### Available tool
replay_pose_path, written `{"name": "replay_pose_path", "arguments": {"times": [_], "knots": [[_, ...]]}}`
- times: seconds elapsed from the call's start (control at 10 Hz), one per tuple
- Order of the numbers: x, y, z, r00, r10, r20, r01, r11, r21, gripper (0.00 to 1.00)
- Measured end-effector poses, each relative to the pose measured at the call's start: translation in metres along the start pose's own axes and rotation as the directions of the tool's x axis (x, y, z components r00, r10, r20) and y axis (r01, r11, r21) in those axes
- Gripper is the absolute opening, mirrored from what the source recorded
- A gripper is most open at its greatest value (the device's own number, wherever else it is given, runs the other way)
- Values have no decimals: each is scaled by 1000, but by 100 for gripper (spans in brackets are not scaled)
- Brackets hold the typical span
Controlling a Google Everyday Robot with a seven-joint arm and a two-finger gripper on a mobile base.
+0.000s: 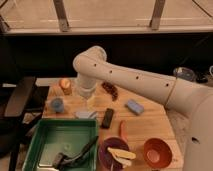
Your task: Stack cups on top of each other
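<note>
1. The white arm reaches in from the right across the wooden tabletop and bends down just beyond the far edge of the green tray.
2. The gripper hangs high beyond the tray's far right corner. From where I stand I cannot tell whether it is open or closed, or whether it holds anything.
3. The cream cup is mostly hidden. I take the pale shape at the gripper's fingertips for it.
4. The light blue cup stands upright beyond the left end of the tray's far edge, apart from the gripper.
5. This looks like the pick-up of the cream cup. The next move calls for a secure grip, a clean lift, a carry along the tray's far edge, and a square lowering into the blue cup.
</note>
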Motion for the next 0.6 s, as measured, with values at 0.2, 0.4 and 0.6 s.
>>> {"name": "replay_pose_path", "arguments": {"times": [0.2,0.4,0.6], "knots": [[0,0,0,1000,0,-1,0,1000,-1,65],[3,-2,-1,1000,3,-16,-3,1000,-13,65],[6,-22,3,999,-45,-16,44,999,-20,65]]}}
